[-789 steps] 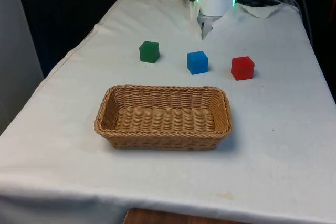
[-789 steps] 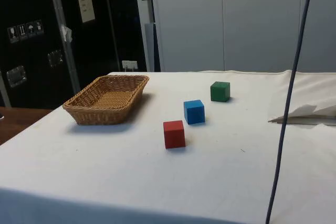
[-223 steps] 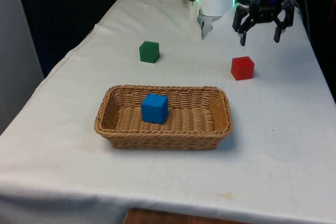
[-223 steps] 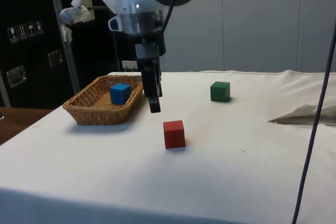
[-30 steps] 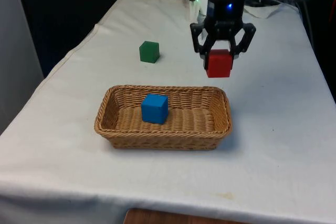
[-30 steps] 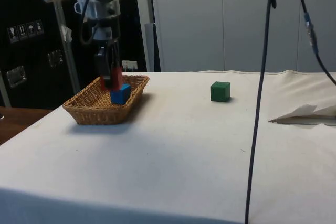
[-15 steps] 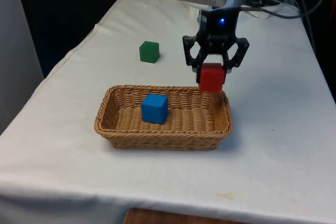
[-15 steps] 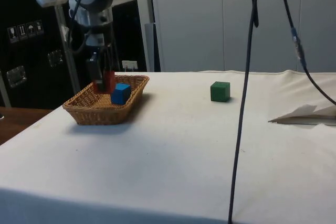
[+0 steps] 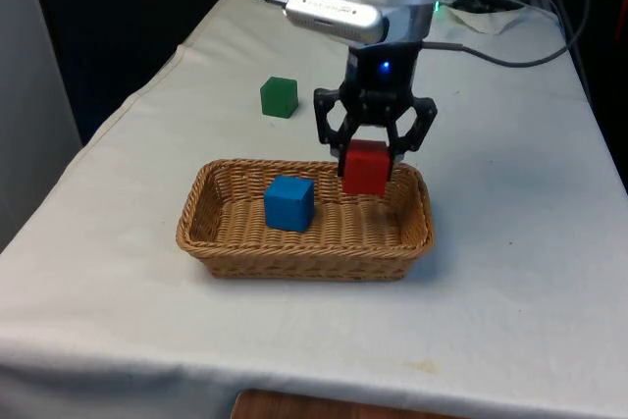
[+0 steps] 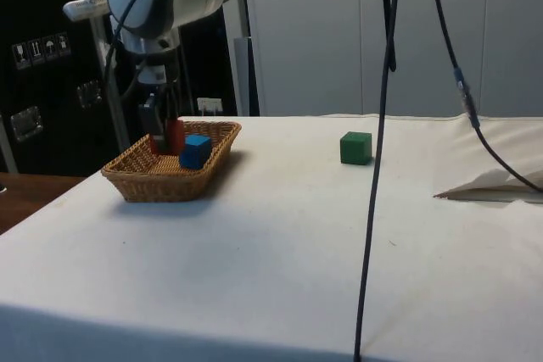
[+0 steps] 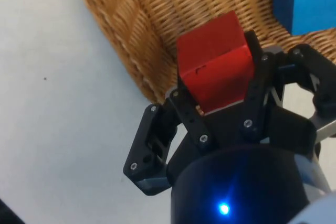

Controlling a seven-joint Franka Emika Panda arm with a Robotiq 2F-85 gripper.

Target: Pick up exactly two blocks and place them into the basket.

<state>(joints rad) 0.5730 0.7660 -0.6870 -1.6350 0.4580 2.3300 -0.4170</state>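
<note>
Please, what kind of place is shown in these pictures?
Probably a robotics lab: a table under a white cloth, dark cabinets behind, and the claw holding a red block above a wicker basket.

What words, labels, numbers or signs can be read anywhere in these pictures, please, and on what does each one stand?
No text can be read as it stands.
Pale notice on the dark cabinet, side view: print too small to read.
Small row of pictogram signs on the same cabinet: too small to make out.
Red block in the claw, blue block, green block, basket: no markings.
</note>
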